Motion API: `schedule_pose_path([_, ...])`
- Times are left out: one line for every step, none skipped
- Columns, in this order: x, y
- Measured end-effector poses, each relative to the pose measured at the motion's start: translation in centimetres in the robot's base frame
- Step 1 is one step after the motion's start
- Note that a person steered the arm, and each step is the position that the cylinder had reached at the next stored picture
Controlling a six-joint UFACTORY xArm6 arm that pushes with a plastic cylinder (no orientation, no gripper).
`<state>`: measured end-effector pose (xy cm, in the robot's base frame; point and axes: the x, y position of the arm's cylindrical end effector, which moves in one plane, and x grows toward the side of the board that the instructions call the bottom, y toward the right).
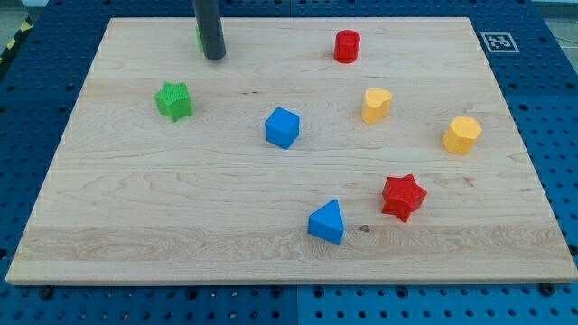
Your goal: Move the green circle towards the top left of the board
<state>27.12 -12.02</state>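
Note:
The green circle (pixel 199 37) is almost wholly hidden behind my rod near the view's top, left of centre; only a thin green sliver shows at the rod's left side. My tip (pixel 214 57) rests on the board right against it, on its right and lower side. A green star (pixel 173 100) lies below and to the left of the tip.
A red cylinder (pixel 347 46) stands at the top right of centre. A blue cube (pixel 282 127) is mid-board. A yellow heart (pixel 376 106), a yellow hexagon (pixel 461 135), a red star (pixel 402 197) and a blue triangle (pixel 326 222) lie to the right and bottom. The wooden board (pixel 126 217) has its edges all round.

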Motion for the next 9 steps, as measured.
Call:
schedule_pose_path([-0.2, 2.0])
schedule_pose_path([-0.7, 4.9])
schedule_pose_path([-2.9, 2.2])
schedule_pose_path([-3.4, -0.4])
schedule_pose_path([-3.4, -1.3])
schedule_pose_path([-3.4, -2.0])
schedule_pose_path([-3.7, -2.0])
schedule_pose_path([-7.0, -2.0])
schedule_pose_path([-7.9, -2.4])
